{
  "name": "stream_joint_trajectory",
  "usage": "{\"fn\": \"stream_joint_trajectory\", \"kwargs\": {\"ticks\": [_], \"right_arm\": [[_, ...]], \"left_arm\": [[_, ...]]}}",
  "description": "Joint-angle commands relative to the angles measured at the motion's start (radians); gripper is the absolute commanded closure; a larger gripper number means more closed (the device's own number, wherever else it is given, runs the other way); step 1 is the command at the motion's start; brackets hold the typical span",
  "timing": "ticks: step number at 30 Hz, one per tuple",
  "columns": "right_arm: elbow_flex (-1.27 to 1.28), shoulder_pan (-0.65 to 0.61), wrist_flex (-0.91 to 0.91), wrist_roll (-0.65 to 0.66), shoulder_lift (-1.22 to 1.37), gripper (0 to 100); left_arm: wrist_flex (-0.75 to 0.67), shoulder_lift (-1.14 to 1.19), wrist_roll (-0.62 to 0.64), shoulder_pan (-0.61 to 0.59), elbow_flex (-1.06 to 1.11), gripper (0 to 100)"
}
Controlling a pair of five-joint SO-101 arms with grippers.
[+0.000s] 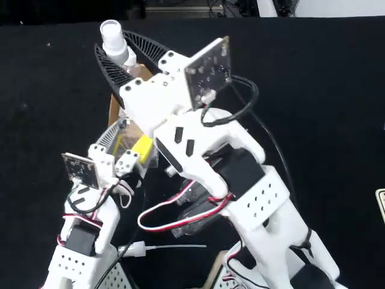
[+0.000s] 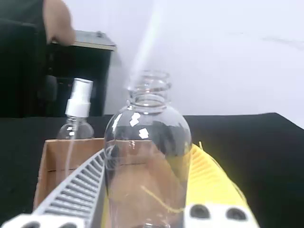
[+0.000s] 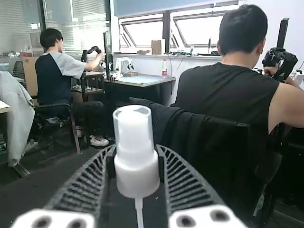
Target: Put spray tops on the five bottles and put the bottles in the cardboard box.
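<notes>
My left gripper [image 2: 149, 159] is shut on a clear bottle [image 2: 147, 142] with a bare threaded neck, held upright between one grey and one yellow finger. In the high view this gripper [image 1: 133, 147] sits at the near side of the cardboard box [image 1: 113, 108]. My right gripper [image 3: 136, 159] is shut on a white spray top [image 3: 136, 156], nozzle end up, between black ribbed fingers. From above, the right gripper [image 1: 120, 49] and its spray top [image 1: 113, 35] hang over the box's far side. Behind the held bottle stands a capped bottle [image 2: 76, 121] inside the box [image 2: 52, 161].
A loose spray top [image 1: 139, 248] with a long thin tube lies on the black table near the left arm's base. The right arm's body covers much of the table's middle. A pale object [image 1: 380, 203] lies at the right edge.
</notes>
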Motion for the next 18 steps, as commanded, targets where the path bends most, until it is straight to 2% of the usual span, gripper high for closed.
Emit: {"fn": "stream_joint_trajectory", "kwargs": {"ticks": [1,6,13,18], "right_arm": [[-0.076,-0.023,-0.025,0.009,0.008,98.8],[-0.096,-0.021,-0.023,0.009,0.004,98.8],[-0.257,-0.020,0.167,0.011,0.019,98.8],[-0.269,-0.017,0.193,0.011,0.073,98.8]], "left_arm": [[-0.018,-0.011,0.002,0.018,0.031,97],[-0.017,-0.005,0.002,0.016,0.031,97],[0.044,-0.009,0.002,0.016,0.031,97],[0.044,-0.009,0.002,0.016,0.031,97]]}}
